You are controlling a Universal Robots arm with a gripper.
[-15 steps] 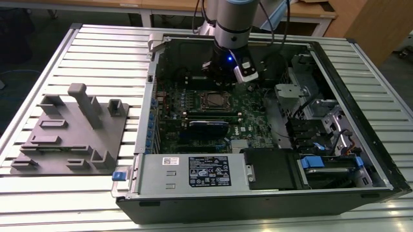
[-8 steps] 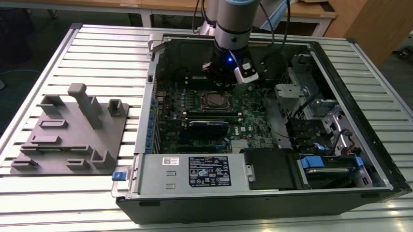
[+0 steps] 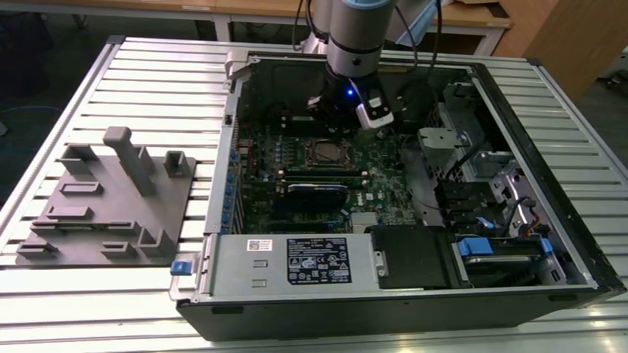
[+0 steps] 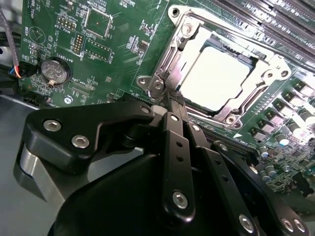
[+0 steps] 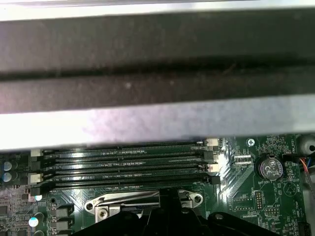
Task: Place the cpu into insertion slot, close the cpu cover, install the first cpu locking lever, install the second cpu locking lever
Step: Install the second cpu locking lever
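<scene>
In the exterior view my gripper (image 3: 345, 121) hangs inside the open computer case (image 3: 549, 220), just above the insertion slot (image 3: 324, 153). In the second wrist view the cpu (image 4: 219, 78) lies in the slot under the cpu cover (image 4: 179, 54); the fingers (image 4: 172, 105) look clenched together, grasping nothing, touching the cover's corner.

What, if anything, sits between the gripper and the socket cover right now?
Nothing visible. In the second wrist view the gripper reaches the corner of the cover, which lies down around the chip in the socket, with memory slots alongside.
</scene>
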